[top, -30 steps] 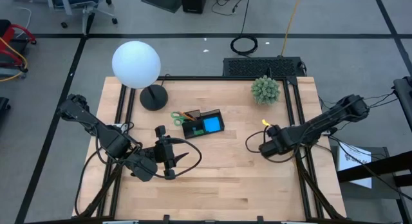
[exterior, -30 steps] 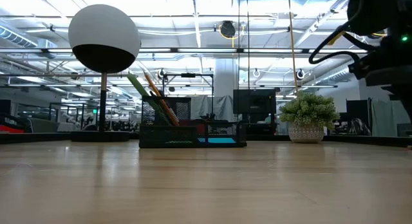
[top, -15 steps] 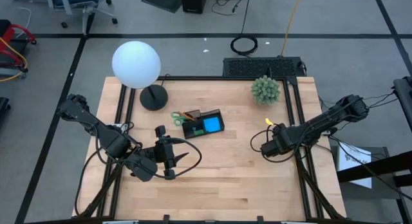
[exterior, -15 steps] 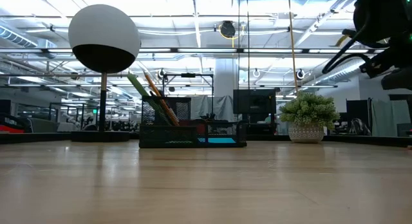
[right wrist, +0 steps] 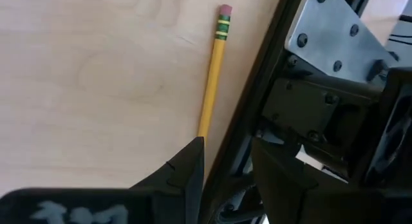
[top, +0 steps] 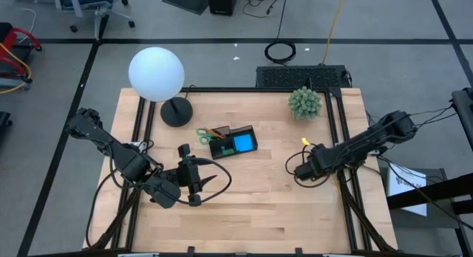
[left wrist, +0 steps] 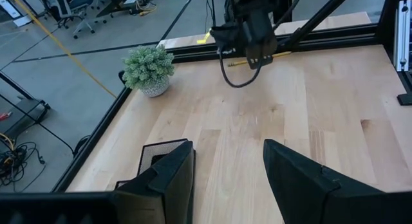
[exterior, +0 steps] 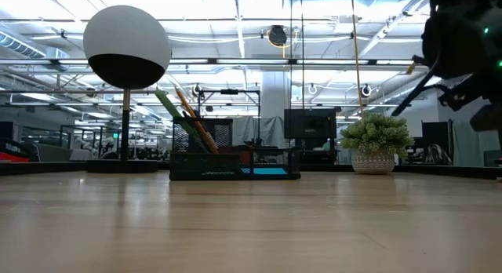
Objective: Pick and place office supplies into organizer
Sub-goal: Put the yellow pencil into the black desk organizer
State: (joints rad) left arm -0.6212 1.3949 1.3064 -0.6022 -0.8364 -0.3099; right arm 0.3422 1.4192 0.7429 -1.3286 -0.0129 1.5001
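The right gripper (right wrist: pixel 222 163) hangs part-open and empty over a yellow pencil (right wrist: pixel 212 79) lying along the desk's right edge. The left gripper (left wrist: pixel 222 169) waits part-open near the front edge, and the organizer (top: pixel 233 142) sits mid-desk.

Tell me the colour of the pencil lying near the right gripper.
The pencil is yellow, with a green band and pink eraser; the right wrist view shows it best.

1. Pale wooden table top (top: pixel 251 198): smooth boards, soft sheen.
2. Black wire-mesh organizer tray (exterior: pixel 235 161): matt metal look.
3. Yellow wooden pencil (right wrist: pixel 212 82): glossy paint, pink rubber tip.
4. White globe lamp (top: pixel 156 73): smooth, matt.
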